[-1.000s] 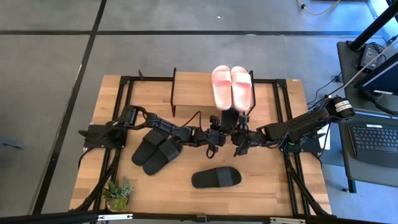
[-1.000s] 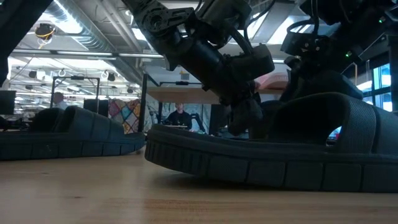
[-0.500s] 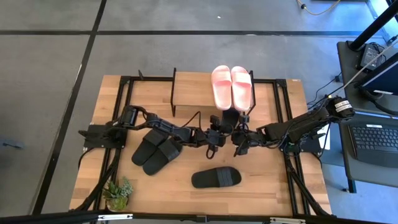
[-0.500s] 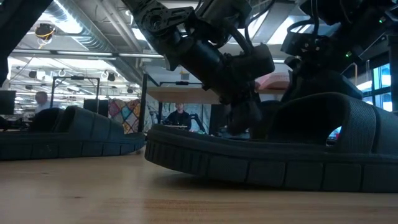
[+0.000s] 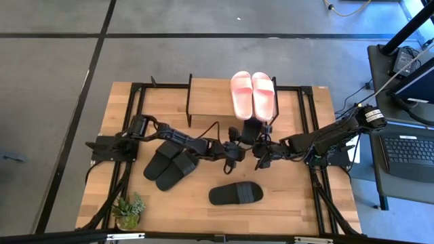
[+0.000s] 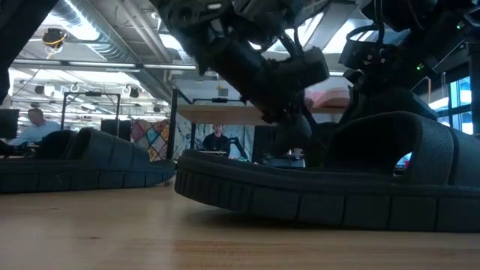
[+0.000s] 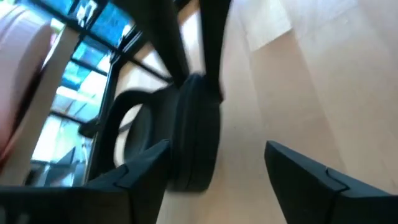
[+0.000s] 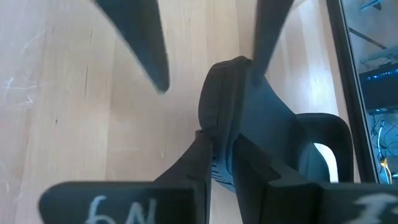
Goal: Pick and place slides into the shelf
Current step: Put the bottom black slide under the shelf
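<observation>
A black slide [image 5: 251, 130] is turned on its side just in front of the shelf [image 5: 210, 102], between my two grippers. My right gripper [image 8: 221, 143] is shut on it, coming in from the table's right [image 5: 261, 154]. My left gripper [image 7: 217, 149] is open, and its fingers stand on either side of the slide's other end [image 7: 189, 130]. In the high view the left gripper [image 5: 234, 150] reaches in from the left. A pale pink pair [image 5: 252, 95] lies soles down on the shelf's top board. My right gripper pinches the sole's edge [image 8: 217, 118] between its two fingers, near one end of the slide. The fingers slant down from the table's right side. The slide is on its side with its strap [image 8: 311, 143] facing outward; whether it rests on the table I cannot tell. My left gripper has one finger [image 8: 264, 37] close against the sole's far end; whether it touches I cannot tell.
A black pair [image 5: 169, 166] lies at the table's left, and a single black slide [image 5: 235, 193] lies near the front edge and fills the low view [image 6: 322, 187]. A small plant [image 5: 129, 210] stands at the near left corner. A laptop [image 5: 407, 152] sits beyond the table's right edge.
My left gripper has opened and let go of the black slide's end without shifting place. The slide stays where it was, on its side, in my right gripper.
</observation>
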`<action>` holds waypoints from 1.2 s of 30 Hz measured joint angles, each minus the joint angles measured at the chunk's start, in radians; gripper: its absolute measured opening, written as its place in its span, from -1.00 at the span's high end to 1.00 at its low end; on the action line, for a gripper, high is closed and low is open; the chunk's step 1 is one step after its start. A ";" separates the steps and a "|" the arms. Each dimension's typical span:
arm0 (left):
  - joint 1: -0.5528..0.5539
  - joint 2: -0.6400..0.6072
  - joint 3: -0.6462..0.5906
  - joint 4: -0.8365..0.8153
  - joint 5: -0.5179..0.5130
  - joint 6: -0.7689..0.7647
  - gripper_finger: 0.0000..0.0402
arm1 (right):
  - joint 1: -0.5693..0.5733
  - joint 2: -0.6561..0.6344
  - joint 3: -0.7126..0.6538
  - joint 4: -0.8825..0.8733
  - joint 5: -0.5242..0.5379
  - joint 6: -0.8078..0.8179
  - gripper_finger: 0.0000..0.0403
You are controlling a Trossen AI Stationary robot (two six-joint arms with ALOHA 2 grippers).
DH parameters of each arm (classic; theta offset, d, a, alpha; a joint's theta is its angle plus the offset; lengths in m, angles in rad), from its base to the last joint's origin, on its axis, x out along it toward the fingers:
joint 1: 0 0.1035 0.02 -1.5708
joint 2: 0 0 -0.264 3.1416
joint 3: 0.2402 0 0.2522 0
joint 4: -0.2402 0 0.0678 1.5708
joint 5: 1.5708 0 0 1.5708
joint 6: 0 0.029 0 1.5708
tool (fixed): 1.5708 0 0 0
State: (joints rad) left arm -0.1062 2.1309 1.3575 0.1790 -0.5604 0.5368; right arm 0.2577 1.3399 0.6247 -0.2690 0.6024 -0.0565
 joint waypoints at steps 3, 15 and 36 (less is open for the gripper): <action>0.006 -0.050 -0.001 -0.127 0.006 -0.076 -0.30 | 0.000 0.000 0.000 -0.016 0.001 -0.001 0.78; 0.150 -0.303 -0.001 -0.432 0.606 -0.246 -0.29 | 0.000 0.000 -0.008 -0.018 -0.026 -0.272 0.78; 0.430 -0.969 -0.558 -0.022 0.878 -0.295 -0.29 | -0.084 0.006 -0.010 -0.020 -0.103 -0.292 0.78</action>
State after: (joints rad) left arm 0.3235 1.1624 0.7996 0.1573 0.3180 0.2423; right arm 0.1736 1.3456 0.6144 -0.2894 0.4992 -0.3484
